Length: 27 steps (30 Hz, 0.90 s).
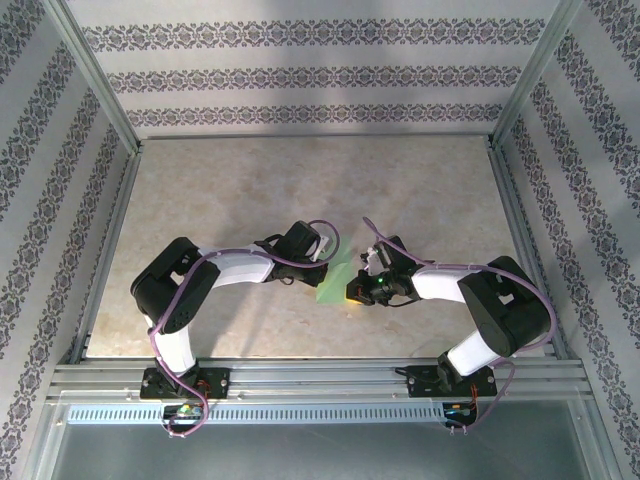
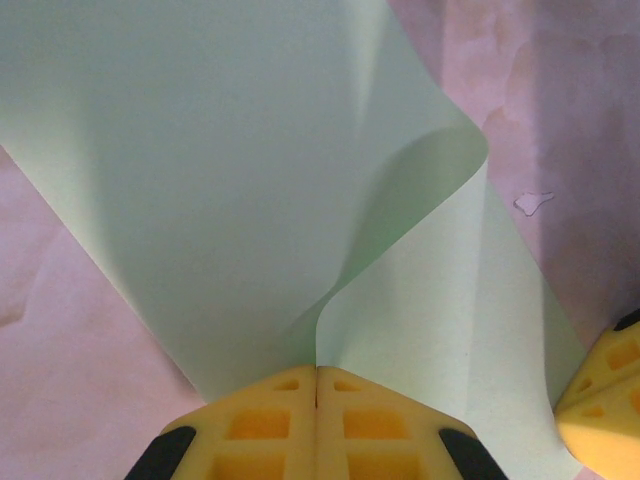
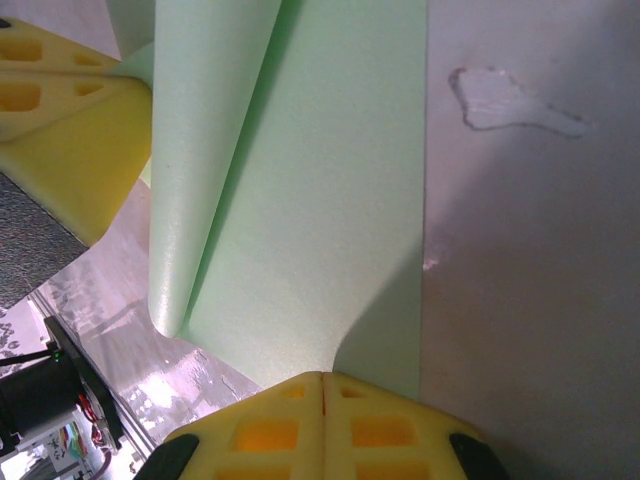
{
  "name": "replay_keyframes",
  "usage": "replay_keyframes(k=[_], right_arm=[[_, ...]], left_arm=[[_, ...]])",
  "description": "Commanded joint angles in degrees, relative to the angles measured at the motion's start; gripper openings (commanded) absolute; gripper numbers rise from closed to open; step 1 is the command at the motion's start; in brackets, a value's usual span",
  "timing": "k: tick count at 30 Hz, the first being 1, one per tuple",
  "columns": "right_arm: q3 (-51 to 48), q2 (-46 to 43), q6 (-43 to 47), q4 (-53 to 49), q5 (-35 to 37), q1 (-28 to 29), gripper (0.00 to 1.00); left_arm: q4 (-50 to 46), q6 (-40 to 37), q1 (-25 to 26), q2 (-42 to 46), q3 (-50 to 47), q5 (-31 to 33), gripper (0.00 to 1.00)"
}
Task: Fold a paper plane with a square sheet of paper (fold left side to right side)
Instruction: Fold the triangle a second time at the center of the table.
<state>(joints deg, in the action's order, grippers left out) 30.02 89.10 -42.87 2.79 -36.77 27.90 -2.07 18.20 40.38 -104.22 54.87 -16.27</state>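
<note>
Left pincer (image 2: 317,372): yellow tips pressed together and clamped on the paper (image 2: 200,180), which fans out from their seam toward 12 o'clock. One flap lifts off the sheet and curls over in a rounded loop toward 1 o'clock, and the right pincer's yellow finger touches the paper's edge at 4 o'clock. Right pincer (image 3: 322,378): tips together too, sitting on the sheet's near edge, though I cannot tell whether it actually nips the paper. From its wrist, the rolled flap runs from 12 down to 8 o'clock, left pincer at 10. From above, the paper lies between both pincers, just 6 o'clock of the middle of the table (image 1: 300,190). It is pale green, matte and plain.
</note>
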Motion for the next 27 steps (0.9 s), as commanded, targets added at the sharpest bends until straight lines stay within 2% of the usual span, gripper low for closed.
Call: replay_keyframes(k=[1,13,21,27], right_arm=[[-0.94,1.96,1.43,-5.07,3.67,0.49,0.00],[1.31,-8.04,-2.92,-2.94,-0.57,-1.27,0.00],[5.06,-2.62,-7.91,6.61,0.60,0.22,0.00],[7.14,1.69,-7.80,8.19,1.19,0.47,0.00]], left_arm=[[1.05,-1.06,-0.74,-1.13,0.60,-0.17,0.00],[0.81,-1.06,-0.65,-1.21,-0.44,-0.01,0.00],[1.26,-0.79,-0.58,-1.25,-0.74,0.06,0.00],[0.94,-1.06,-0.57,-1.16,-0.66,0.22,0.00]])
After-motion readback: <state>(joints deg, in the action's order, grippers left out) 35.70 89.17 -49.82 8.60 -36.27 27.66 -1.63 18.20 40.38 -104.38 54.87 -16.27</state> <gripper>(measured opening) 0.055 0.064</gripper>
